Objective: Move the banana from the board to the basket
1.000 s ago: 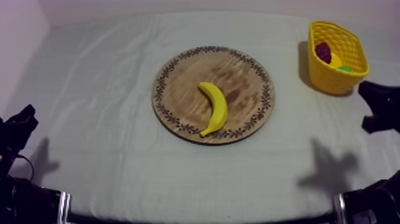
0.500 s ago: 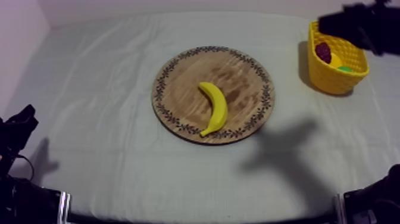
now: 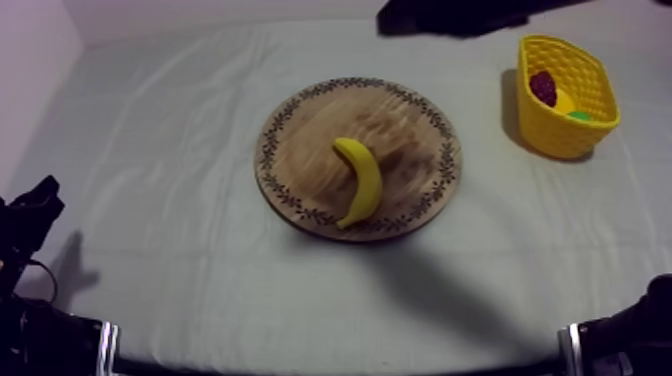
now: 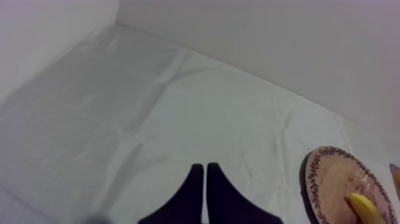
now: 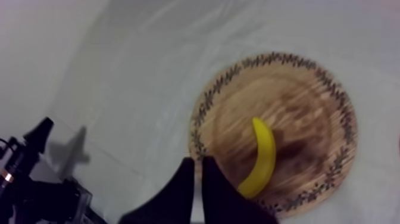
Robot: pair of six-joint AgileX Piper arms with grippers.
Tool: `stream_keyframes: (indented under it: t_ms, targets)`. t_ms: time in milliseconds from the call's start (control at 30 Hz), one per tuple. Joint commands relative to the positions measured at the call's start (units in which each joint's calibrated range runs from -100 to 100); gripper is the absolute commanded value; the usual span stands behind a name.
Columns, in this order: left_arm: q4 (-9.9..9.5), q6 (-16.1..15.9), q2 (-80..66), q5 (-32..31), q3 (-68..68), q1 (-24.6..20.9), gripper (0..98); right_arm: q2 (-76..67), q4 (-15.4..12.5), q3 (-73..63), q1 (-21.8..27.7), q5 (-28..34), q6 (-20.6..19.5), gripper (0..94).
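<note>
The yellow banana lies curved on the round wooden board at mid-table. At the far right stands the yellow basket. My right arm reaches in high over the table's far edge, a blurred dark shape. From its wrist view the right gripper is shut on nothing, a narrow wedge seen against the board's left rim, beside the banana. My left gripper is shut too, over bare cloth, with the board and the banana's tip off to one side.
The basket holds toy fruit: a dark red piece, something yellow and something green. My left arm rests at the table's near left corner. A pale wall runs behind the table.
My right arm has risen from the table's right side, swung past the basket and moved left along the far edge. Its shadow now falls near the board. Banana and left arm have not moved.
</note>
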Motion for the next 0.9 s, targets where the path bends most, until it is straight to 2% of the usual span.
stream_keyframes:
  t_ms: [0, 200, 567, 600, 633, 733, 767, 867]
  targets:
    - [0.0, 0.01, 0.03, 0.0, 0.04, -0.01, 0.1, 2.55, 1.14, 4.04, -1.28, -1.08, -1.52, 7.4]
    - [0.0, 0.01, 0.03, 0.0, 0.04, -0.01, 0.1, 3.53, 2.42, 10.26, -2.26, -4.37, -2.44, 8.5]
    - [0.0, 0.01, 0.03, 0.0, 0.04, -0.01, 0.1, 3.83, 2.33, 12.46, 0.08, -6.39, -0.1, 10.8]
    - [0.0, 0.01, 0.03, 0.0, 0.04, -0.01, 0.1, 3.84, 2.54, 12.49, 0.11, -6.43, 0.0, 14.6]
    - [0.0, 0.01, 0.03, 0.0, 0.04, -0.01, 0.1, 3.82, 2.72, 12.58, 0.13, -6.48, 0.06, 23.1]
    - [0.0, 0.01, 0.03, 0.0, 0.04, -0.01, 0.1, 3.75, 2.31, 13.0, 0.21, -6.98, 1.31, 60.6]
    - [0.0, 0.01, 0.03, 0.0, 0.04, -0.01, 0.1, 3.73, 2.26, 13.1, 0.13, -7.01, 1.66, 69.3]
    - [0.0, 0.01, 0.03, 0.0, 0.04, -0.01, 0.1, 3.76, 2.96, 13.2, -0.39, -6.9, 2.08, 82.9]
